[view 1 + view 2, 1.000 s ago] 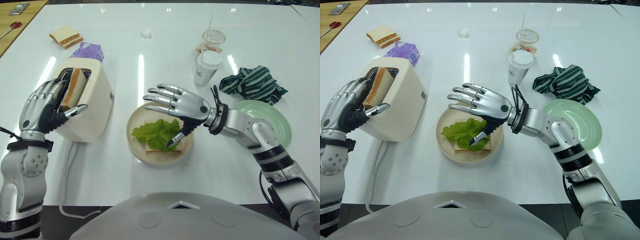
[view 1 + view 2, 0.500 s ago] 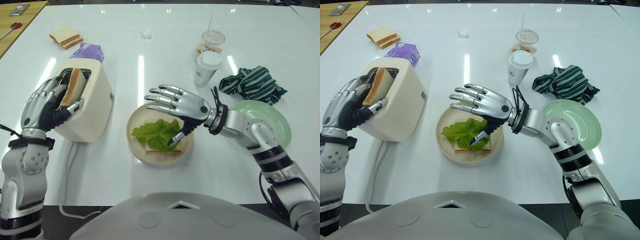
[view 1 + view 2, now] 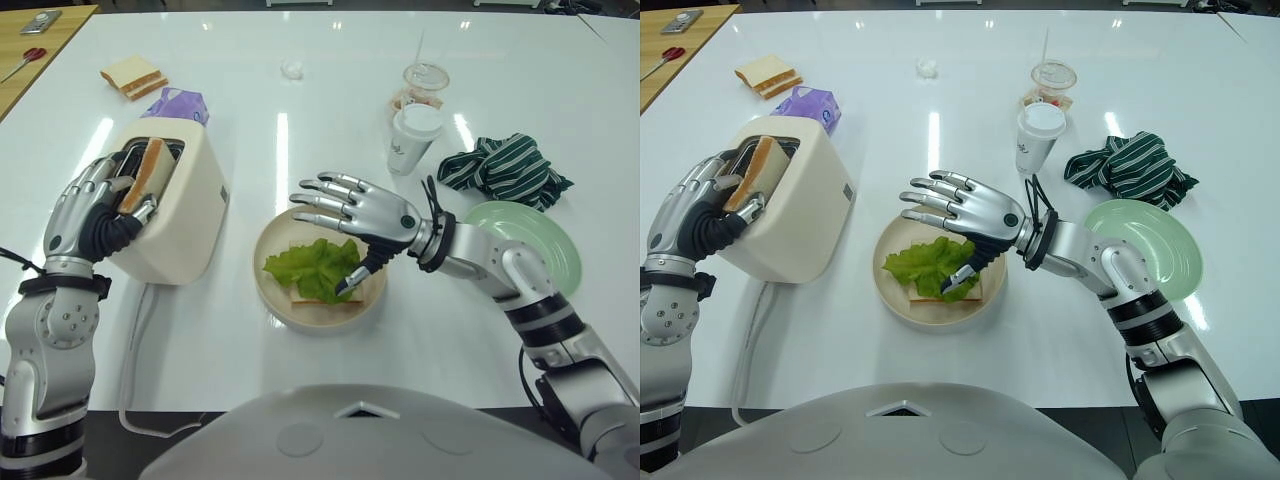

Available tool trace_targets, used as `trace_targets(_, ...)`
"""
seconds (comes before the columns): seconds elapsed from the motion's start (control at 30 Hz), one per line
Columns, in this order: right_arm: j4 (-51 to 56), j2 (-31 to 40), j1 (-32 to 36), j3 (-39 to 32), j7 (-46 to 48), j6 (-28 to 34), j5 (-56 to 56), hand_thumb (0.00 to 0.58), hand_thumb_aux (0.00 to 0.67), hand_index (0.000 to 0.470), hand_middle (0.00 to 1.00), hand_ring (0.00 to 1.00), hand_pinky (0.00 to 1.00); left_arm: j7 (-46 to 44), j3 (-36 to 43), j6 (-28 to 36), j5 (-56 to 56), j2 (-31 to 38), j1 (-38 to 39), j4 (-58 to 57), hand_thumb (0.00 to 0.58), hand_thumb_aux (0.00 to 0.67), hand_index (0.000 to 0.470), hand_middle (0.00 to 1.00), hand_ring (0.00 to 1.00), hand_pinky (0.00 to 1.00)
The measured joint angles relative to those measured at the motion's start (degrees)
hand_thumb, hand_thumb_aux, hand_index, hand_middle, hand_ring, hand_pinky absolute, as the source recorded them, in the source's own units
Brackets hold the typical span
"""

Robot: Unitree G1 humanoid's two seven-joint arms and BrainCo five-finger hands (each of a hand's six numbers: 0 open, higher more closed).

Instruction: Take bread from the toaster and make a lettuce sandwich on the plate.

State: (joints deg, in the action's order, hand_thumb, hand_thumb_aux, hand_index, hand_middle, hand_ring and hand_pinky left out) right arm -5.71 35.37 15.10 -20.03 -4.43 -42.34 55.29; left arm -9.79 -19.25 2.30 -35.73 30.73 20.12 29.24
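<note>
Our left hand pinches the tan bread slice upright in the cream toaster near the white table's left edge — best lifted straight up. Our right hand hovers open-fingered over the green lettuce on the round beige plate.

You've got the cream toaster upright at the left of the table, with one toast slice sticking up out of its slot, tilted, and the left hand closed around it. The round beige plate sits just right of the toaster, with the bottom slice lying flat on it. A ruffled green lettuce leaf lies on that slice and covers most of it.
</note>
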Motion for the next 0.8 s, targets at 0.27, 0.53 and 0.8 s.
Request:
trace_targets(0.27,0.0,0.0,-0.02,0.01,-0.01,0.03,0.0,0.0,0.0,0.0,0.0,0.0,0.0,3.99,-4.23,-2.54,2.87,-0.24,-3.0,1.42,0.58,0.67,0.47,0.0,0.0,0.0)
trace_targets(0.53,0.02,-0.02,-0.02,0.01,-0.14,0.18,0.0,0.0,0.0,0.0,0.0,0.0,0.0,5.23,-8.33,-3.71,7.73,-0.21,-7.08,2.18,0.58,0.67,0.47,0.0,0.0,0.0)
trace_targets(0.8,-0.05,0.12,-0.34,2.5,-1.68,2.11,-0.11,0.0,0.0,0.0,0.0,0.0,0.0,0.99,-9.99,-1.54,19.81,1.23,-16.01,3.21,0.58,0.67,0.47,0.0,0.0,0.0)
